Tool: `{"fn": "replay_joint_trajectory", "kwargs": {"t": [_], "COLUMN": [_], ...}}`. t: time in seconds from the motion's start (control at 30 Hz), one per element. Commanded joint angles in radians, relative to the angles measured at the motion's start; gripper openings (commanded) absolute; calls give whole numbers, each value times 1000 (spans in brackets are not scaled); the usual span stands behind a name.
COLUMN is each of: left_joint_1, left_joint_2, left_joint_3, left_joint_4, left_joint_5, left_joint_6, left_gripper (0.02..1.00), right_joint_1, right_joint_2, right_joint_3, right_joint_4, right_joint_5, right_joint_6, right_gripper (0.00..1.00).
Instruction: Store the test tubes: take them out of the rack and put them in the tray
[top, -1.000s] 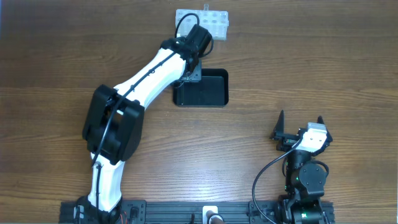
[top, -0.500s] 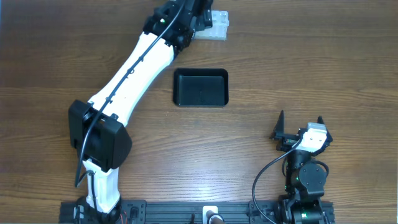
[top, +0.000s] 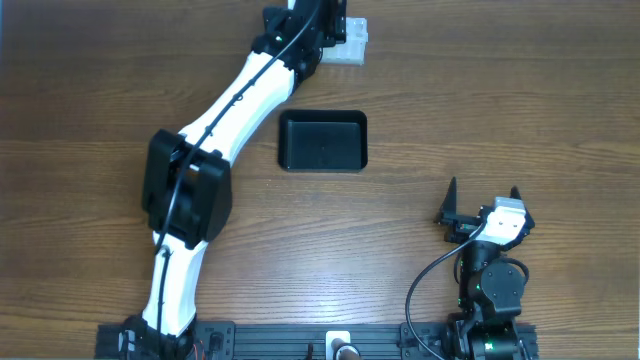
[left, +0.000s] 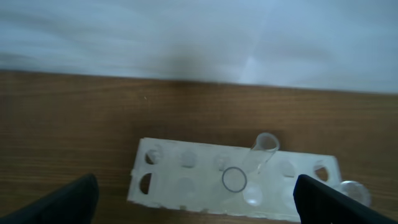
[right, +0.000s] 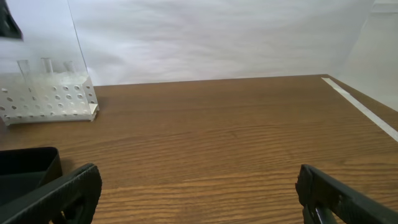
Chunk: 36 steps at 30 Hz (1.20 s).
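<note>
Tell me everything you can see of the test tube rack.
The rack is a long, rectangular block of white, see-through plastic, its top pierced by rows of round holes, its side dotted with smaller ones. It stands flat on the wooden table, far from the arms' bases, beyond the black tray and apart from it. Clear test tubes stand in some holes, one leaning. The left gripper hangs open above it.

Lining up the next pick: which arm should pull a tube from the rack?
Left. The left gripper hangs open over the rack and its test tubes; the right gripper sits far back near its own base.
</note>
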Motion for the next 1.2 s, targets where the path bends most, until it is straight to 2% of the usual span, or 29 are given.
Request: {"fn": "replay_joint_trajectory", "kwargs": {"t": [0.03, 0.27, 0.63, 1.03, 1.2], "left_joint_1": [9, 20, 24, 21, 21], "left_joint_2": [53, 92, 150, 152, 152], "left_joint_3": [36, 60, 94, 94, 94], "left_joint_4": [7, 8, 55, 71, 76], "left_joint_5": [17, 32, 74, 78, 89], "left_joint_6": [46, 57, 83, 84, 84], "left_gripper": [998, 993, 915, 599, 511], "right_joint_1": [0, 1, 1, 0, 0], "right_joint_2": [-3, -3, -3, -3, -3], "right_joint_3": [-5, -5, -5, -5, -5], "right_joint_4": [-1, -1, -1, -2, -2], "right_joint_5": [16, 16, 16, 16, 16], "right_joint_6": [0, 0, 0, 0, 0], "right_gripper": [991, 993, 991, 991, 991]}}
